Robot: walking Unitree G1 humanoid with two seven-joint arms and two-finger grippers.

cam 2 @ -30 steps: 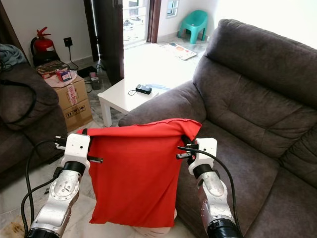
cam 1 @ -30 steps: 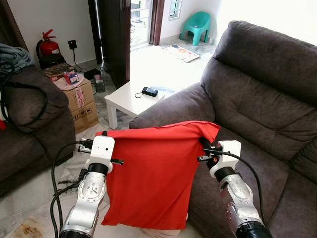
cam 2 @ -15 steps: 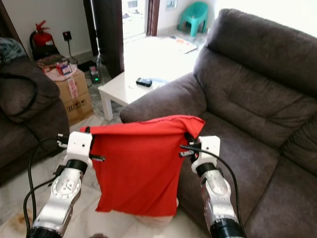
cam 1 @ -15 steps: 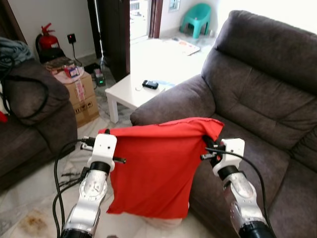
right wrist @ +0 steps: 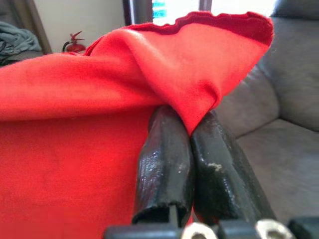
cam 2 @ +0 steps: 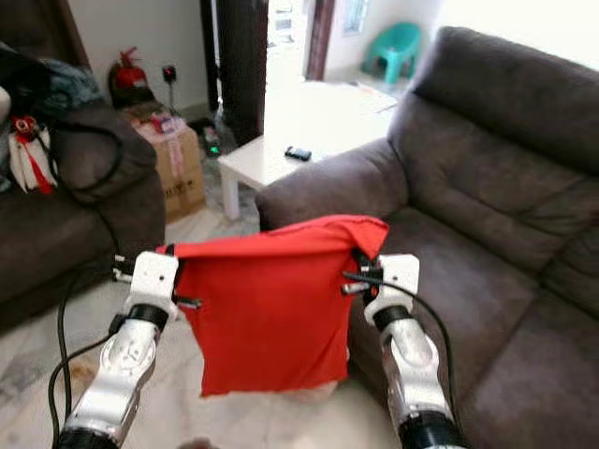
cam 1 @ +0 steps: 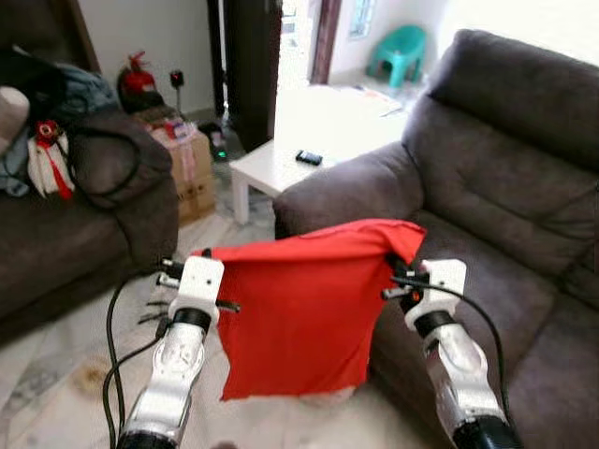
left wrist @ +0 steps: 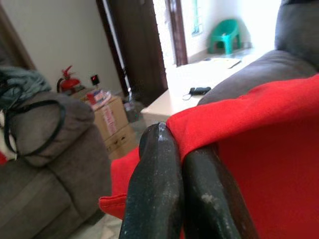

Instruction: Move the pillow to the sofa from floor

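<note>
Red pillow (cam 1: pixel 299 313) hanging slack between both tools, top corners pinched, bottom edge clear of the floor (cam 1: pixel 65 374), just beside the sofa (cam 1: pixel 487 243) arm front. Left tool (cam 1: pixel 208 254) clenched on the left corner, right tool (cam 1: pixel 401 271) clenched on the right corner. Versus a second ago: camera panned, more floor and the second couch (cam 1: pixel 84 215) in frame, pillow riding slightly higher. Lift looks done; carry toward the seat under way, drop pending. White table (cam 1: pixel 271 159) well behind.

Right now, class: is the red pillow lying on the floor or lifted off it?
Lifted. The red pillow hangs between the left gripper and right gripper, each pinching a top corner, beside the sofa.
</note>
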